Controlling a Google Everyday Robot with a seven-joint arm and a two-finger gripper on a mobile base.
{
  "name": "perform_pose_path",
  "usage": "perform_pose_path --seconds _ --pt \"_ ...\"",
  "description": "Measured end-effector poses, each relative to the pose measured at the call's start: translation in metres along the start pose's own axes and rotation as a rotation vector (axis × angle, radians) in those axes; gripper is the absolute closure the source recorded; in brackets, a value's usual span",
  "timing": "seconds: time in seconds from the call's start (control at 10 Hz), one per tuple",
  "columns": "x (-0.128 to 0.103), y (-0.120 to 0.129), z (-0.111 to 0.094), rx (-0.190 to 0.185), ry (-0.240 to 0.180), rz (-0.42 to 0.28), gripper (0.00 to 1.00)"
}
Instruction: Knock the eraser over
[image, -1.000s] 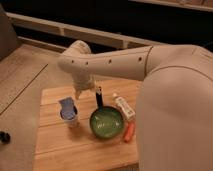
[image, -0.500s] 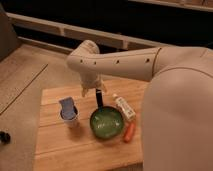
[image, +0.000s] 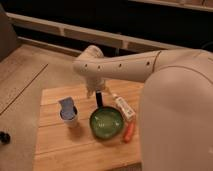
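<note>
The eraser (image: 123, 107) looks like a white oblong block. It sits on the wooden table (image: 60, 145), just right of a green bowl (image: 106, 123). My gripper (image: 100, 98) is a pale piece hanging from the white wrist (image: 92, 67). It sits above the bowl's far rim, a little left of the eraser. Whether it touches the eraser I cannot tell.
A white cup with a blue piece in it (image: 68, 112) stands left of the bowl. An orange carrot-like thing (image: 129, 131) lies right of the bowl. My large white arm (image: 175, 100) covers the table's right side. The floor (image: 20, 80) lies to the left.
The wrist and forearm have swung a little to the right. The gripper's tip has also moved to the right, above the bowl's far rim. The things on the table have not moved.
</note>
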Motion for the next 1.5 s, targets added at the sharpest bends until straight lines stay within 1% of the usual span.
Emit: perform_pose_path --seconds 0.1,0.2,0.3,0.4,0.8,1.0,1.2,1.4,1.5 --pt "-0.009 -0.015 0.006 0.023 -0.013 -0.005 0.35" --pt "-0.014 -0.021 0.009 0.037 -0.019 -0.017 0.35" --pt "-0.020 -0.031 0.011 0.067 -0.019 -0.033 0.35" --pt "-0.022 -0.039 0.012 0.096 -0.011 -0.044 0.35" --pt "-0.004 -0.094 0.013 0.193 0.060 0.011 0.35" --pt "-0.001 -0.117 0.012 0.230 0.075 0.027 0.35" --pt "-0.006 -0.134 0.014 0.240 0.070 0.027 0.35" --pt "-0.021 -0.147 0.021 0.228 0.053 0.028 0.35" --pt "-0.032 -0.151 0.026 0.216 0.042 0.024 0.35"
